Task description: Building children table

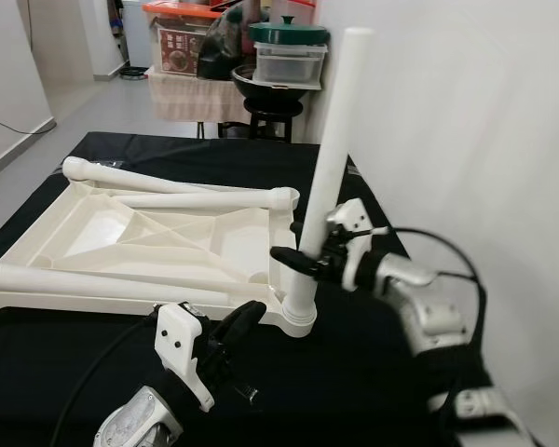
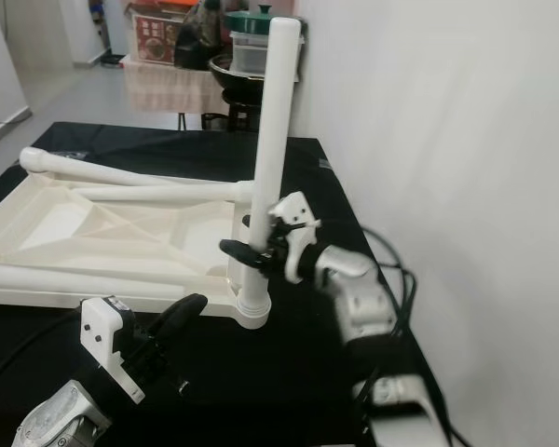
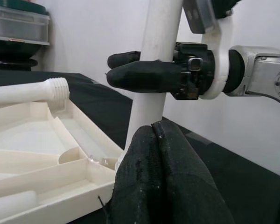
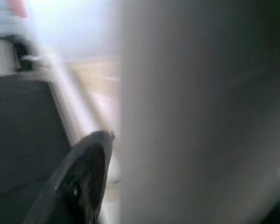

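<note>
**A:** Left eye view first, from the left side across. What lies on the black cloth (image 1: 429, 372)?

**B:** A white plastic tabletop (image 1: 84, 233), upside down, ribs showing. One loose leg (image 1: 74, 284) lies along its near edge at about 9 o'clock of the frame, and two more legs (image 1: 168, 186) rest across its far part, their ends meeting near the far right corner.

**A:** And the left gripper (image 1: 233, 328)?

**B:** Low at 6 o'clock, just in front of the tabletop's near right corner. In the left wrist view its black fingers (image 3: 163, 177) lie pressed together with nothing between them, pointing at the base of the upright leg (image 3: 151, 84).

**A:** That upright leg?

**B:** It stands in the near right corner socket (image 1: 300, 317), tilted slightly, its top toward 1 o'clock. The right gripper (image 1: 303, 258) is clamped around its lower part, one black finger on each side of the tube; the right wrist view is blurred, with the white tube close against one finger (image 4: 79, 182).

**A:** Behind the table?

**B:** At 12 o'clock, a black stool (image 1: 272, 110) carrying a green-lidded container (image 1: 289, 51), beside a red-lidded box (image 1: 179, 37). A white wall (image 1: 484, 140) runs along the right
</note>
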Tool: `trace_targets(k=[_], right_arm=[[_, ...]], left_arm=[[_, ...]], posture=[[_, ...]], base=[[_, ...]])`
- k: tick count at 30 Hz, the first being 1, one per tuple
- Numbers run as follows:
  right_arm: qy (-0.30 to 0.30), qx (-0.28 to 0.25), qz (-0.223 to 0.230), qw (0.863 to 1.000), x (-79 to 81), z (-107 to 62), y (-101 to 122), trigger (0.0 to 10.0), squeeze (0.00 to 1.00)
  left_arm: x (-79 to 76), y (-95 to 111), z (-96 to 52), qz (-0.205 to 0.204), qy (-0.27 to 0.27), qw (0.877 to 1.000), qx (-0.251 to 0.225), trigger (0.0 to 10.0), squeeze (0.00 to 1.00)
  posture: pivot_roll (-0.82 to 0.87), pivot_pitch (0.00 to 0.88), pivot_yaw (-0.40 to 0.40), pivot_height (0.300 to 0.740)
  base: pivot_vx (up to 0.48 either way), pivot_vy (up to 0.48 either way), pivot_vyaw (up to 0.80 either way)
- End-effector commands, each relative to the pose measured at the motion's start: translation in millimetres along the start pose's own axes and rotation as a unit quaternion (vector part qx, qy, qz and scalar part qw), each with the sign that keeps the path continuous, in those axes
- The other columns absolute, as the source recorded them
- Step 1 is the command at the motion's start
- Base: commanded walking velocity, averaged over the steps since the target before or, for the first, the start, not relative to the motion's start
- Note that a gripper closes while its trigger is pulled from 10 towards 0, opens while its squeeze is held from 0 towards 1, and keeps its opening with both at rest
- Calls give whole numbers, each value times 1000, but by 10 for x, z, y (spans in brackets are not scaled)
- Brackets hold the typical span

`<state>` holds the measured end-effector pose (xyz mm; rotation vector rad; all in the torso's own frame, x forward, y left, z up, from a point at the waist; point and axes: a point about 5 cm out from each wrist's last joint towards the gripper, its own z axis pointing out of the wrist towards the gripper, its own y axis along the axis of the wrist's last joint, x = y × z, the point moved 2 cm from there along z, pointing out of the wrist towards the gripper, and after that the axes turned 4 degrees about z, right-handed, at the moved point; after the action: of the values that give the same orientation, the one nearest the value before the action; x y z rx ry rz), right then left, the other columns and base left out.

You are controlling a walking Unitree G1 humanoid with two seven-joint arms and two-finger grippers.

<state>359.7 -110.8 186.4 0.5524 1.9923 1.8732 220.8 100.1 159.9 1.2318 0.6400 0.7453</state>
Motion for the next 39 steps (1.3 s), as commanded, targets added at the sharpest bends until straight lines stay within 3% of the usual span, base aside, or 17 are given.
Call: trace_targets(k=[1,6,8,14,15,20,26,33,34,35,36,37,38,39], right_arm=[[40,16,5,999,-50,-12,-6,10000,0],[50,23,7,998,-109,-12,19,10000,0],[41,32,28,998,-203,14,22,10000,0],[38,39,49,997,-209,29,-64,10000,0],[32,31,73,996,-232,13,-75,0,0],[36,21,88,995,-248,-23,-80,0,0],[16,15,53,998,-297,-184,-134,0,0],[-12,16,46,999,-179,-267,-241,0,0],[-143,-27,51,988,-103,-147,-264,0,0],[-143,-27,51,988,-103,-147,-264,0,0],[-285,-71,77,953,-83,-164,-264,0,0],[-335,-56,90,936,167,-137,-423,0,0],[-350,-47,63,933,320,-113,-445,0,0],[-350,-47,63,933,320,-113,-445,0,0]], left_arm=[[-3,-33,-11,-2,4,1000,3,10000,0],[-5,-37,-18,-2,4,1000,4,10000,0],[-16,-51,-30,-4,4,1000,7,10000,0],[-27,-67,-44,-5,4,1000,9,10000,0],[-31,-72,-50,-6,3,1000,10,10000,0],[-35,-74,-54,-6,3,1000,11,10000,0],[-44,-55,-53,-5,3,1000,8,10000,0],[-44,-33,-72,-5,3,1000,7,10000,0],[-32,-21,-88,-4,3,1000,7,10000,0],[-32,-21,-88,-4,3,1000,7,10000,0],[-18,-10,-102,-4,3,1000,7,10000,0],[-8,-1,-109,-3,4,1000,6,10000,0],[1,2,-112,-2,4,1000,6,10000,0],[1,2,-112,-2,4,1000,6,10000,0]], posture=[[46,0,-130,740],[50,0,-129,740],[60,0,-136,740],[57,0,-127,740],[59,0,-124,740],[55,0,-122,740],[44,0,-115,740],[30,0,-111,740],[26,0,-118,740],[26,0,-118,740],[12,0,-113,740],[14,0,-105,740],[14,0,-105,740],[14,0,-105,740]], base=[[0,0,0],[0,0,0],[0,0,0],[0,0,0],[0,0,0],[0,0,0],[0,0,0],[0,0,0],[0,0,0],[0,0,0],[0,0,0],[0,0,0],[0,0,0],[0,0,0]])
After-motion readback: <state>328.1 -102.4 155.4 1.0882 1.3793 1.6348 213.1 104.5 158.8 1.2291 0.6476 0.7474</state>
